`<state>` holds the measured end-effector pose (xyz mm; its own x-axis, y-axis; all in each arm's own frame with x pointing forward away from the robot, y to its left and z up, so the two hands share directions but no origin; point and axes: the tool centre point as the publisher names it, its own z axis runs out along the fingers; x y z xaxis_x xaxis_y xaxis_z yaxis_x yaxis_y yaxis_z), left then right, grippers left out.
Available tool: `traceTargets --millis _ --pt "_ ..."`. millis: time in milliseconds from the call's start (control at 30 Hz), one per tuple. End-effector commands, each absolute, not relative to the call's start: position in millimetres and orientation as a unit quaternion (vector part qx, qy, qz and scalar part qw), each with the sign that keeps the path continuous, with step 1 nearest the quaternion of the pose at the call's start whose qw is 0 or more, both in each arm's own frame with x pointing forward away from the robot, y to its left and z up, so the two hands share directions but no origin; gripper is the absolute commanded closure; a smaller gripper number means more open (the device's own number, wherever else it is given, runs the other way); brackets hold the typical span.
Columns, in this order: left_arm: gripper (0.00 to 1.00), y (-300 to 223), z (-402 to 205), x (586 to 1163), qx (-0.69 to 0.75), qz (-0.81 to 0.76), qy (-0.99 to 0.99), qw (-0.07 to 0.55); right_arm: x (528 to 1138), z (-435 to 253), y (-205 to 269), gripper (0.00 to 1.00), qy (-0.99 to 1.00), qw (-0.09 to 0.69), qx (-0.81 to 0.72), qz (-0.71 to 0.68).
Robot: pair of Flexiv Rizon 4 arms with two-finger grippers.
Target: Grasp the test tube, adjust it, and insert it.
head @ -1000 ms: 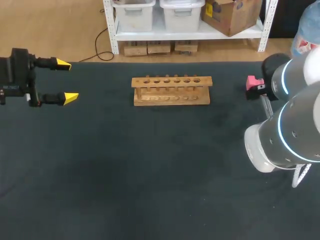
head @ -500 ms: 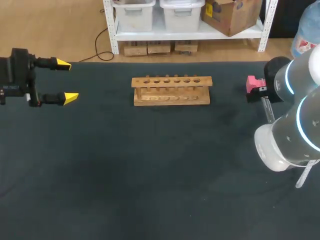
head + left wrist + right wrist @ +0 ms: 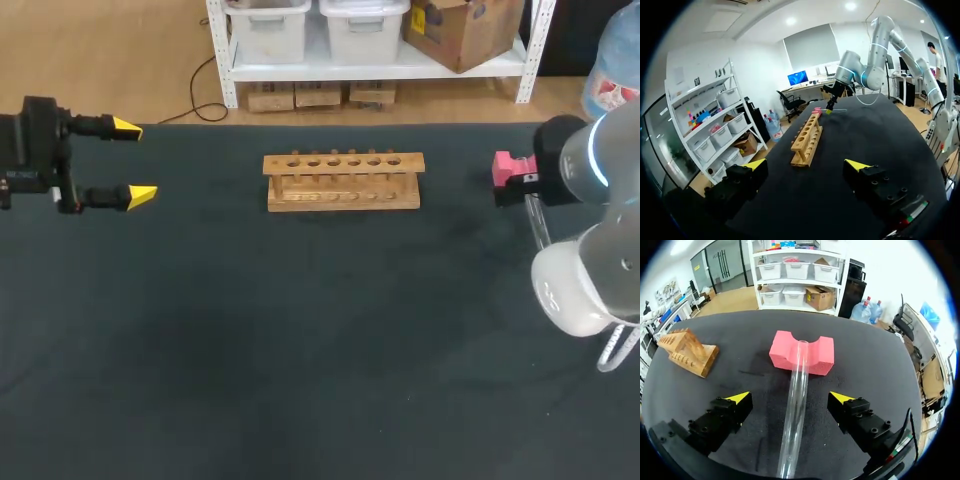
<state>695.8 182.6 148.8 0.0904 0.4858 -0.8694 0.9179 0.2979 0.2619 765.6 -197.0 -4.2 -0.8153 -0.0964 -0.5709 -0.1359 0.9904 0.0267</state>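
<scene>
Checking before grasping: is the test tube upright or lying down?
Lying down: the test tube rests with one end in the groove of the pink block, between the right gripper's open fingers.

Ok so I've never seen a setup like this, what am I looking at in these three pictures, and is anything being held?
This is a two-armed robot at a dark table. One picture looks down from above and behind the robot. The two round ones come from a camera on each wrist, looking out along the fingers. Each arm ends in a pincer with two yellow tips. The left pincer is open at the table's left side with nothing in it. Toward the far edge stands a wooden rack with a row of holes. At the right side lies a clear test tube, one end resting in the groove of a pink foam block. The right pincer is open, one finger on either side of the tube, not touching it. So nothing is held yet.
</scene>
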Motion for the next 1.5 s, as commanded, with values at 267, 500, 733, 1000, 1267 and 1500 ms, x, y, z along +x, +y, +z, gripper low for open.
traceTargets --millis 267,500,733,1000,1267,1500 --pt "0.0 183 147 695 0.55 -0.219 0.636 0.495 756 1 -202 0.0 0.954 0.284 -0.081 0.045" --pt "0.0 183 147 695 0.55 -0.219 0.636 0.495 753 -3 -204 0.0 0.956 0.278 -0.081 0.04" --pt "0.0 183 147 695 0.55 -0.219 0.636 0.495 755 -8 -203 0.0 0.958 0.273 -0.081 0.041" --pt "0.0 183 147 695 0.55 -0.219 0.636 0.495 755 -12 -202 0.03 0.96 0.265 -0.085 0.037" --pt "0.0 183 147 695 0.55 -0.219 0.636 0.495 757 -16 -203 0.41 0.962 0.257 -0.09 0.036" --pt "0.0 183 147 695 0.55 -0.219 0.636 0.495 756 -18 -205 0.29 0.962 0.256 -0.086 0.032"
